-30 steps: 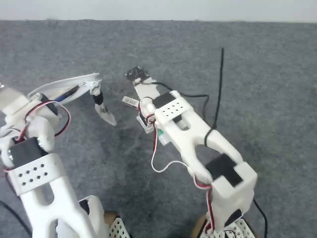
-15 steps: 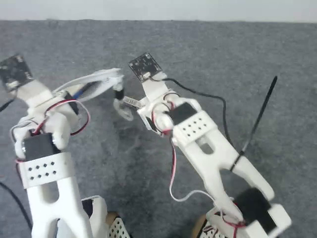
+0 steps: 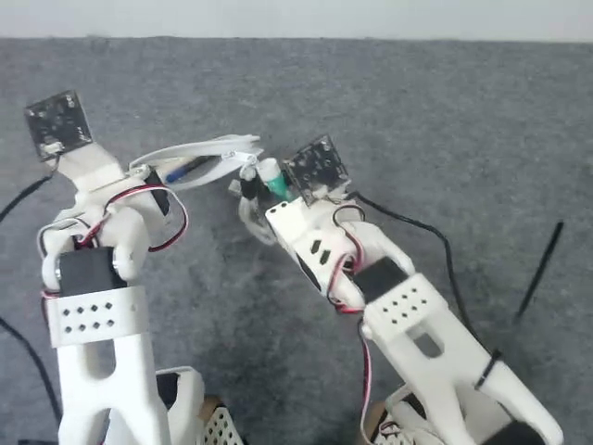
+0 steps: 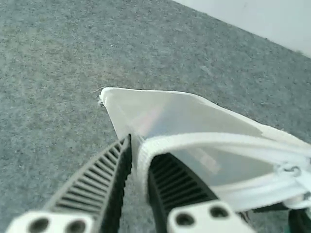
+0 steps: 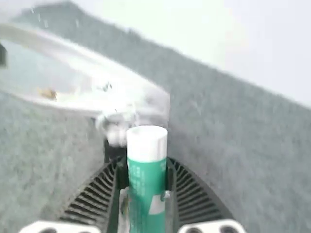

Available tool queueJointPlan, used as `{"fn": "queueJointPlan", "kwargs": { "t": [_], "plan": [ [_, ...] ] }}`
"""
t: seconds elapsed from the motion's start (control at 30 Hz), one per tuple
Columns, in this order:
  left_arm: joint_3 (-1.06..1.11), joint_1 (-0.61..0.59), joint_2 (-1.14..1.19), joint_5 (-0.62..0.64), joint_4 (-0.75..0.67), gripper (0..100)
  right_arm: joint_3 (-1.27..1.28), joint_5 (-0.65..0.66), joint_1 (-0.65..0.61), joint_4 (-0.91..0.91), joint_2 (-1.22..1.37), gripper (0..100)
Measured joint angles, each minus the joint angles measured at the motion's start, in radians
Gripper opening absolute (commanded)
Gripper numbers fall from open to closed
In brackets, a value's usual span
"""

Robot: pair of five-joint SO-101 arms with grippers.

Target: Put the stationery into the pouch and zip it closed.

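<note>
From the high view, your left gripper [image 3: 146,176] is clamped on one end of the clear pouch [image 3: 208,153] and holds it off the grey mat [image 3: 445,120]. A blue pen [image 3: 185,171] already lies inside. Your right gripper [image 3: 267,182] sits at the pouch's other end, closed around a green-and-white glue stick [image 3: 271,174] whose cap is just beside the mouth.

In the left wrist view, the jaws are pinched shut on the pouch's white rim, and the clear wall spreads out ahead of the fingers. The bite looks narrow to me, so hold that arm steady and don't let the rim twist.

In the right wrist view, the glue stick stands between the jaws, cap forward. The pouch opening is just ahead of it, and what looks like the zipper slider [image 5: 114,127] is close beside the cap. I can't tell how wide the mouth gapes. Aim the cap between the two rims, clear of the slider, and push along the pouch's length. Open the jaws only once most of the stick is inside, or it may tip out onto the mat.
</note>
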Motion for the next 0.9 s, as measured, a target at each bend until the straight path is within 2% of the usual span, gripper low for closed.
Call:
{"fn": "queueJointPlan", "kwargs": {
  "t": [0.37,0.6,0.9],
  "plan": [
    [0.0,0.0,0.0,0.0,0.0,1,0.098,0.0,-0.008,-0.126,-0.216,0.6],
    [0.0,0.0,0.0,0.0,0.0,1,0.23,0.0,-0.018,-0.371,-0.368,0.6],
    [0.0,0.0,0.0,0.0,0.0,1,0.264,0.0,-0.138,-0.631,-0.341,0.6]
  ]
}}
